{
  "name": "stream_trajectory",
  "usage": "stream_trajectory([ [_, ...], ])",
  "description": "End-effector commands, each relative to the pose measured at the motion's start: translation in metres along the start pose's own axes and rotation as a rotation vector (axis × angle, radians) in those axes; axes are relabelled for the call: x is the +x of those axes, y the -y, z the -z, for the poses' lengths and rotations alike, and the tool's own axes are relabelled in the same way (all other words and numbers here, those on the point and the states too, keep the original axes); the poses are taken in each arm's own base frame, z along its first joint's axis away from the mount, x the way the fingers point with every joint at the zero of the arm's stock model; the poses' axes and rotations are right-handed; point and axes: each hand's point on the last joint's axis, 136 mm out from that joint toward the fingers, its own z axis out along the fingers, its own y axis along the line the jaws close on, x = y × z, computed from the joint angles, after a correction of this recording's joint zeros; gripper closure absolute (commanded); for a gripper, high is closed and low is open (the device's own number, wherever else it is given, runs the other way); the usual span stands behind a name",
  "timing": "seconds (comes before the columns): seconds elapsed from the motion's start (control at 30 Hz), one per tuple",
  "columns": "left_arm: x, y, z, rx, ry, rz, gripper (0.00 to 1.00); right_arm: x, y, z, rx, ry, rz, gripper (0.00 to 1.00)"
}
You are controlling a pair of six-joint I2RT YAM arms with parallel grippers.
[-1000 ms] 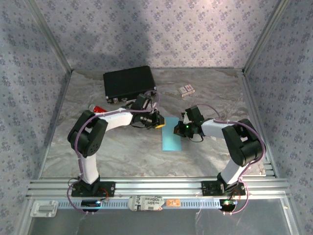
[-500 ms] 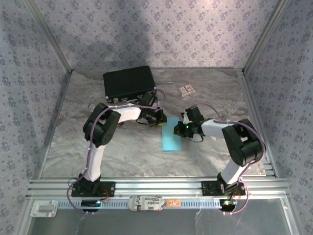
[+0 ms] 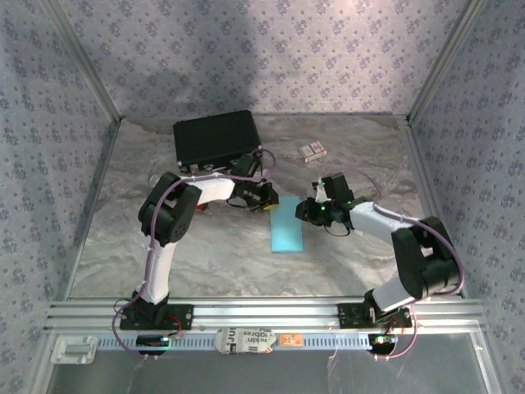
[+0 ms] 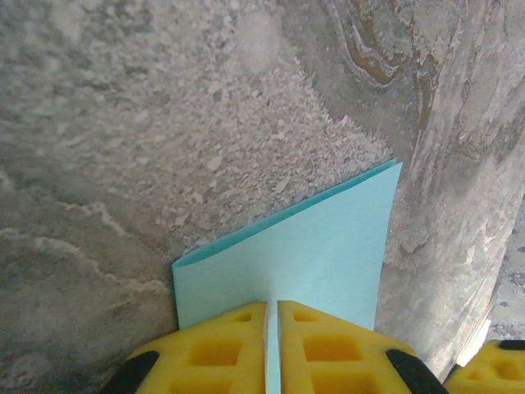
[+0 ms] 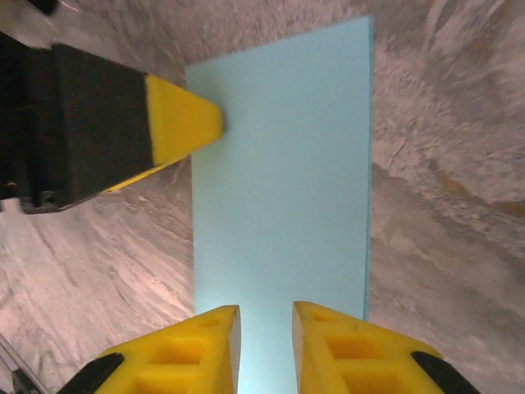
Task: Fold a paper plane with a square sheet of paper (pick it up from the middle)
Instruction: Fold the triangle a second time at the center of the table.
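The square sheet of paper (image 3: 286, 230) is light cyan-blue and lies folded in half as a long rectangle on the marbled table. A paper plane is out of view. My left gripper (image 3: 267, 200) is at the sheet's far left corner. In the left wrist view its yellow jaws (image 4: 272, 305) are shut on the paper's (image 4: 320, 238) folded edge. My right gripper (image 3: 308, 210) is at the far right side of the sheet. In the right wrist view it (image 5: 267, 310) stands open over the flat paper (image 5: 283, 164), gripping nothing. The left fingertip (image 5: 187, 123) shows there on the paper's corner.
A black case (image 3: 216, 137) stands at the back left, close behind the left wrist. A small patterned card box (image 3: 312, 151) lies at the back, right of centre. Aluminium rails (image 3: 262, 312) line the near edge, and patterned walls close three sides.
The right gripper has opened and let go of the paper, and its arm has swung out to the right. The left arm's elbow has moved right; its gripper stays shut on the sheet.
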Motion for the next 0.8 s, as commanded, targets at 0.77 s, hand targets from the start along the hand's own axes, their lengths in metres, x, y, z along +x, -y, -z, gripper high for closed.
stream_trajectory([
  [0.77,-0.005,-0.008,-0.003,0.000,-0.027,-0.009,0.88,0.058,0.023,0.014,-0.002,-0.129,-0.226,0.63],
])
